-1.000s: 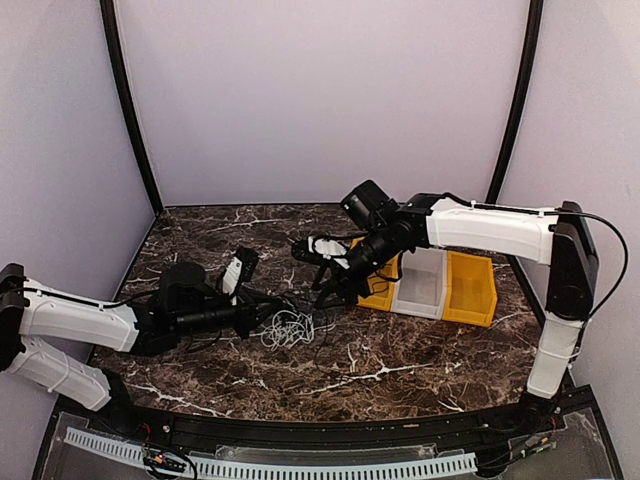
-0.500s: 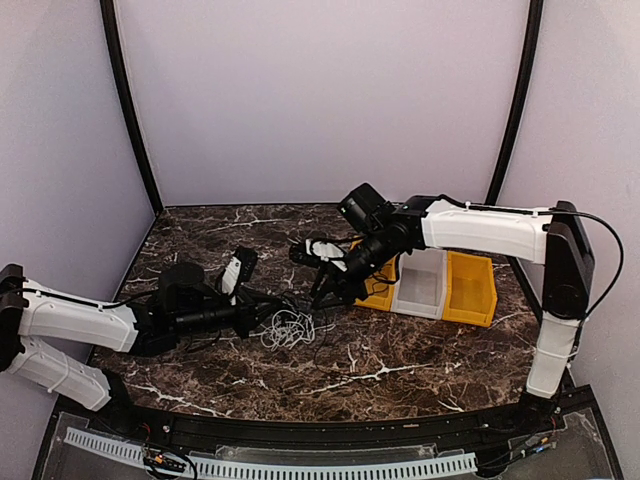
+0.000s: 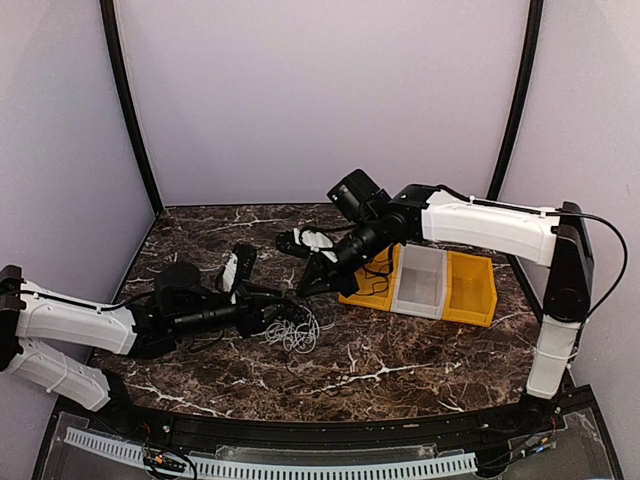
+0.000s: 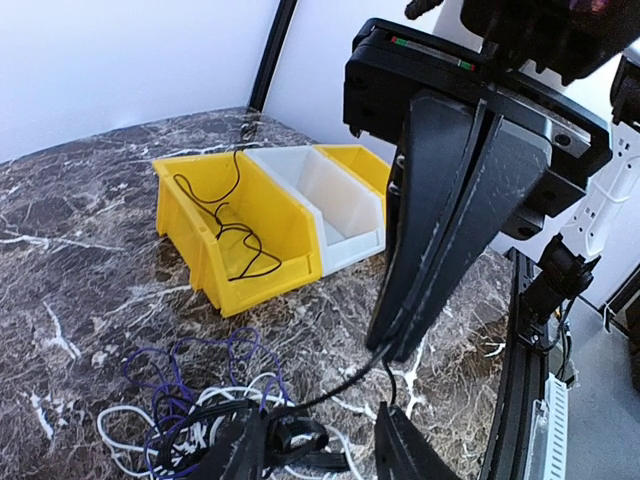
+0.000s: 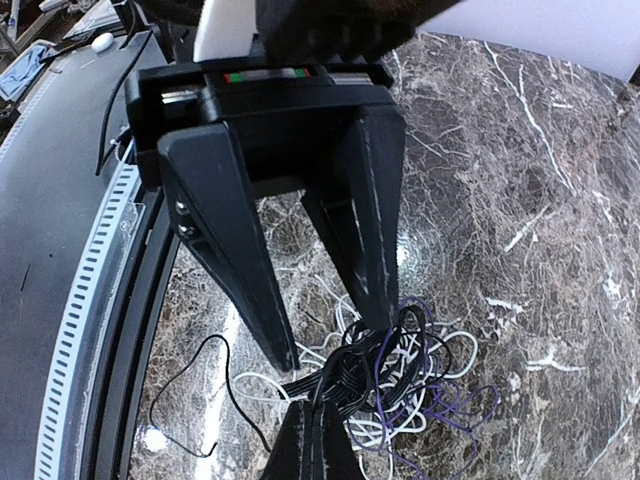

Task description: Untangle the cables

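the cables (image 3: 292, 330) lie in one loose heap of white, purple and black loops on the marble table (image 3: 420, 365), just left of centre in the top view and low in both wrist views.

the right gripper (image 4: 394, 340) comes down from the upper right of the left wrist view with its two fingers pressed flat together. a black cord (image 4: 340, 385) runs out from under their tips, down and left into the heap. in the right wrist view dark strands bunch at the bottom centre, right where that gripper's own fingers meet, so it is clamped on the cord.

the left gripper (image 5: 335, 338) fills the middle of the right wrist view, fingers well apart and pointing down. their tips sit at the upper edge of the heap and the dark bundle lies just below the gap between them, with nothing pinched.

a thin black strand (image 5: 200, 390) loops out alone over the marble at the lower left of that view.

right of the heap in the top view three bins stand touching in a row: a yellow bin (image 4: 280, 215), a white bin (image 4: 335, 200) and a second yellow bin (image 4: 365, 160). a thin black cable (image 4: 235, 235) lies loosely inside the first.
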Motion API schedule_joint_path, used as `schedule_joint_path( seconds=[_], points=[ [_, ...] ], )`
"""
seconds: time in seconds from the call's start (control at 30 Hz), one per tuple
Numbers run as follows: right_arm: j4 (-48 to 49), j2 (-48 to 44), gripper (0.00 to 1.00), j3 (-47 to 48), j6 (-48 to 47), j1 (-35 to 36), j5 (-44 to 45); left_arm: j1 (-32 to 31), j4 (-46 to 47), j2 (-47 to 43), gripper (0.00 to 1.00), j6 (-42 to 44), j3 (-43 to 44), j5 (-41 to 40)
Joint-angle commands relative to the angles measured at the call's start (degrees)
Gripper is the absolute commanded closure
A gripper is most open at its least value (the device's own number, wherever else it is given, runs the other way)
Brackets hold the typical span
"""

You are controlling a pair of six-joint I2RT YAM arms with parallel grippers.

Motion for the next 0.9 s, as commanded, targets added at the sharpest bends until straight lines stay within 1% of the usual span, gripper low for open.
schedule_joint_path(
  seconds=[0.0,0.07,0.13,0.17,0.23,0.27,0.33,0.47,0.53,0.6,0.67,0.87],
  points=[
    [-1.41,-2.97,1.00,2.99,0.86,1.84,-1.19,-0.73,6.06,2.09,0.61,-0.12,0.83,-1.84],
    [-1.70,-3.19,1.00,3.60,1.14,2.10,-1.30,-0.78,8.77,5.27,0.63,0.31,1.89,-0.13],
    [-2.30,-3.57,1.00,4.18,1.05,2.24,-1.39,-0.78,11.07,8.75,0.69,-0.17,2.71,0.16],
    [-2.74,-3.76,1.00,4.50,0.90,2.29,-1.39,-0.77,11.31,11.10,0.75,-0.72,3.61,-0.62],
    [-3.98,-4.70,1.00,5.50,0.26,2.31,-1.99,-0.82,12.59,13.96,0.79,-1.70,4.52,-0.63],
    [-5.26,-5.21,1.00,6.34,-0.80,2.30,-2.29,-0.82,15.09,15.68,0.82,-2.11,4.30,-0.23],
    [-8.45,-6.41,1.00,10.08,-2.87,2.03,-1.53,-0.83,18.69,18.30,0.83,-3.58,4.17,0.28],
    [-10.67,-10.03,1.00,21.27,-3.06,-2.25,-2.91,-0.82,19.75,22.73,0.85,-5.13,5.01,-0.16],
    [-7.52,-12.92,1.00,22.60,-1.43,-5.37,-3.88,-0.83,18.25,24.27,0.86,-5.19,5.73,-0.83],
    [-9.63,-12.91,1.00,27.04,-0.20,-9.07,-8.45,-0.83,14.72,25.11,0.87,-4.61,7.21,-1.04],
    [-9.56,-13.72,1.00,29.67,1.11,-12.67,-12.23,-0.83,10.86,25.57,0.88,-3.84,8.71,-1.22],
    [-9.72,-16.56,1.00,34.29,2.97,-19.39,-17.95,-0.78,4.09,27.16,0.88,-1.47,11.62,-3.00]
  ],
)
